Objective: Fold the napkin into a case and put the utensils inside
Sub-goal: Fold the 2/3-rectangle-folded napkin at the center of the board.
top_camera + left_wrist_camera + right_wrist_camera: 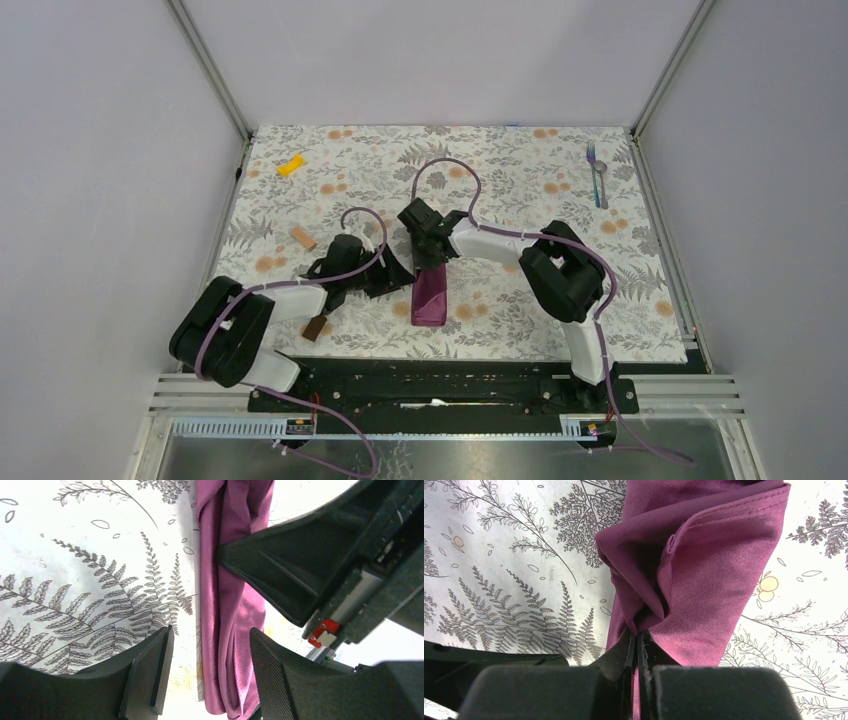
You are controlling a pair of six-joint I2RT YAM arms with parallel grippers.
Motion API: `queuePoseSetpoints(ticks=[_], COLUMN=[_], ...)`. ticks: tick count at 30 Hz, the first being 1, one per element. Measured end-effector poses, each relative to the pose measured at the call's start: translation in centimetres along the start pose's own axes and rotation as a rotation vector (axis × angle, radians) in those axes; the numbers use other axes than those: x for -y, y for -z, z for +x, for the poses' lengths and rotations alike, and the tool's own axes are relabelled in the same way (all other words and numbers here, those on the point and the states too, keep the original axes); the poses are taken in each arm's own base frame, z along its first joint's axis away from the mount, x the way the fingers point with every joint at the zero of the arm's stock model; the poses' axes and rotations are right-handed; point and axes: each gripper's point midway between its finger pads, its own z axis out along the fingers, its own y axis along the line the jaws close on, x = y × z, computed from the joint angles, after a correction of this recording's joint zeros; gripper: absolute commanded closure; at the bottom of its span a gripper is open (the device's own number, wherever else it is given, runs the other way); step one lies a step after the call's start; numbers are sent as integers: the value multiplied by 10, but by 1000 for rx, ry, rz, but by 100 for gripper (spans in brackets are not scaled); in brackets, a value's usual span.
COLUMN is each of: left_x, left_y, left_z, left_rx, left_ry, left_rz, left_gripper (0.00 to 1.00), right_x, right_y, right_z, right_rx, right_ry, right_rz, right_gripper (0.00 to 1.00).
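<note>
Folding was in hand: our right gripper (637, 641) pinched the napkin (709, 580), left gripper (210, 652) spread astride it; next, we judged, it should close on the fold.

Plain pale walls (100, 150) enclose a fern-patterned tablecloth (520, 160); lighting seems even, perhaps overhead.

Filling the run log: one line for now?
right claw: shut on plum-magenta cloth napkin; left claw: open astride napkin; blue-purple fork and silvery spoon: far right, untouched

Plum-magenta folded cloth napkin (430, 298), far end hidden beneath right arm (480, 242), thin blue-purple fork and silvery spoon (597, 178), detail too small to tell.
</note>
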Motion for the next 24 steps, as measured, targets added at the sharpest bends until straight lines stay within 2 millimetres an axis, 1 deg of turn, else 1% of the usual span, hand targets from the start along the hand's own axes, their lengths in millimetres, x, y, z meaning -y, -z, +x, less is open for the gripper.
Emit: queuePoseSetpoints(ticks=[3,4,6,7,10,13,15,17,19,21,23,24], left_x=[2,3,3,6,14,17,15,12,8,5,3,3], left_y=[3,3,0,-1,-10,-18,-22,-23,-23,-23,-23,-23], left_z=[2,4,9,11,12,10,9,9,8,8,8,8], left_rx=[-2,-8,-26,-33,-47,-47,-44,-38,-30,-26,-20,-19], left_ry=[-27,-35,-44,-50,-72,-76,-71,-67,-62,-56,-55,-54], left_rz=[4,3,-1,4,9,-3,-14,-32,-50,-60,-65,-66], left_gripper=[36,35,31,31,36,44,55,62,66,68,69,70], right_x=[0,0,-1,-1,0,4,4,4,3,4,7,8], right_y=[-1,0,0,0,0,1,1,2,5,10,17,21], right_z=[-1,-1,-1,-1,-1,-2,-2,-1,1,2,0,-2], right_rx=[-3,-4,-2,-3,-1,-4,-8,-13,-20,-24,-15,-7], right_ry=[-9,-11,-16,-18,-28,-62,-80,-97,-109,-122,-134,-136], right_rz=[-15,-19,-26,-28,-39,-55,-70,-92,-117,-142,-162,-171], right_gripper=[100,100,100,100,100,95,87,80,70,58,52,50])
